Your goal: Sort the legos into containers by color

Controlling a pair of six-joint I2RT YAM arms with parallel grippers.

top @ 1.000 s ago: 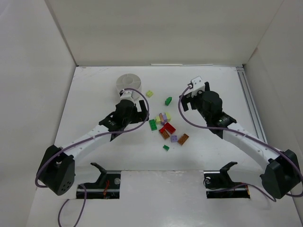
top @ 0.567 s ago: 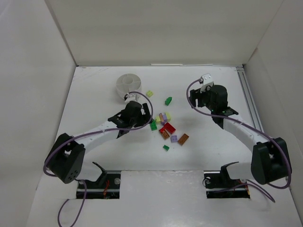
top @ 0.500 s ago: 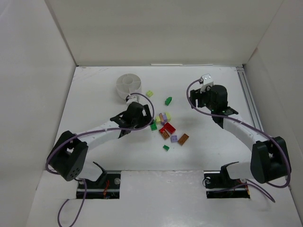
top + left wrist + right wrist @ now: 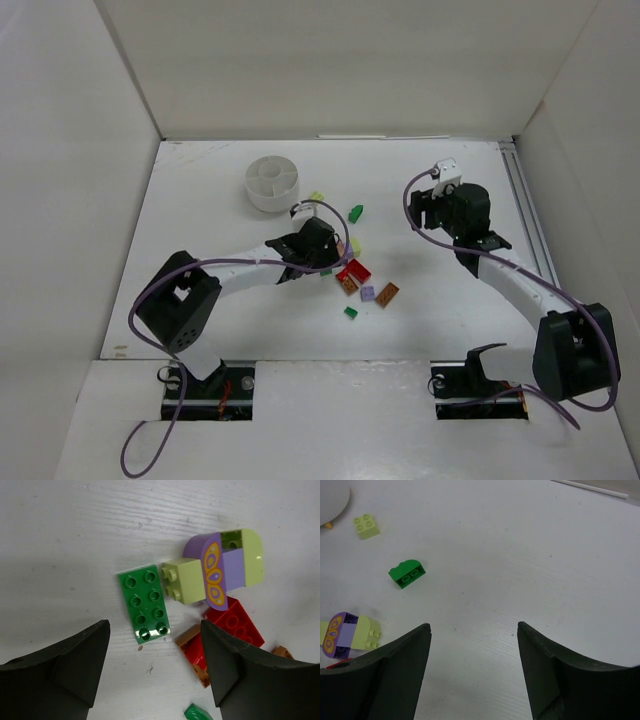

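Observation:
The white divided dish (image 4: 271, 183) stands at the back left. The legos lie in a loose cluster mid-table: a red brick (image 4: 352, 271), an orange-brown one (image 4: 387, 294), a lilac one (image 4: 367, 293) and a small green one (image 4: 350, 312). My left gripper (image 4: 320, 248) is open and empty over the cluster's left edge. In the left wrist view its jaws (image 4: 154, 629) straddle the near end of a green 2x4 brick (image 4: 145, 603), beside a pale yellow-green brick (image 4: 184, 580) and a lilac arch piece (image 4: 220, 567). My right gripper (image 4: 432, 205) (image 4: 474, 627) is open and empty over bare table.
A green arch brick (image 4: 407, 573) (image 4: 355, 212) and a pale yellow-green brick (image 4: 367, 526) (image 4: 316, 198) lie apart between dish and cluster. A metal rail (image 4: 530, 230) runs along the right side. White walls enclose the table.
My left arm has swung right, away from the dish, to the cluster's left edge. My right arm has pulled back and right. The bricks have not moved.

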